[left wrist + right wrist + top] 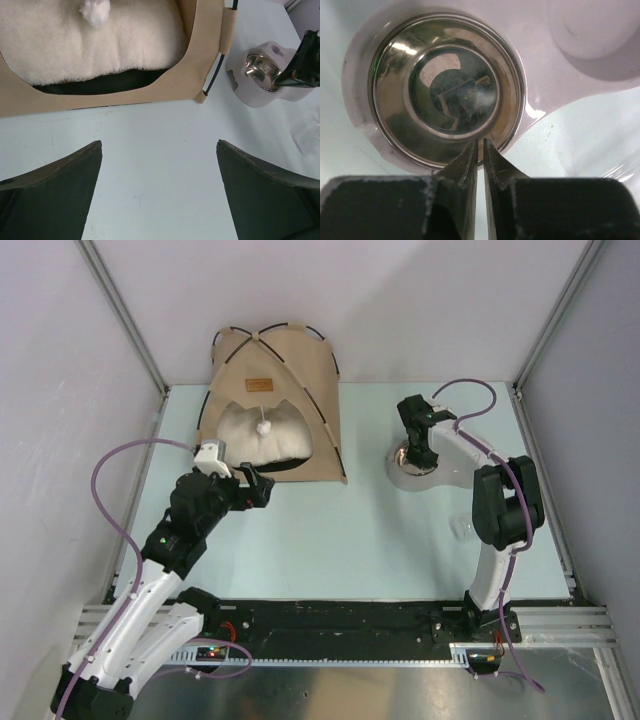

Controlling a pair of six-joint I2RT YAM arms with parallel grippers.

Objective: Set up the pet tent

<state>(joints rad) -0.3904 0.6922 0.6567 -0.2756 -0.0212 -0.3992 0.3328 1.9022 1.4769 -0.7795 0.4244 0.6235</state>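
Note:
The pet tent (300,370) stands upright at the back left, tan canvas with thin black poles crossing at its peak. A fluffy cream pillow (265,440) fills its rounded doorway, and a white pom-pom (264,425) hangs in front. In the left wrist view the tent (200,50) and the pillow (100,45) lie just ahead. My left gripper (262,485) (159,145) is wide open over bare table, just in front of the doorway. My right gripper (421,460) (480,141) hangs over the near rim of a steel bowl (450,85), jaws shut to a thin slit with nothing seen between them.
The steel bowl (260,67) sits in a pale feeder stand (400,476) at the right of the table. A bit of clear plastic (460,530) lies near the right arm. Grey walls close in the table on both sides.

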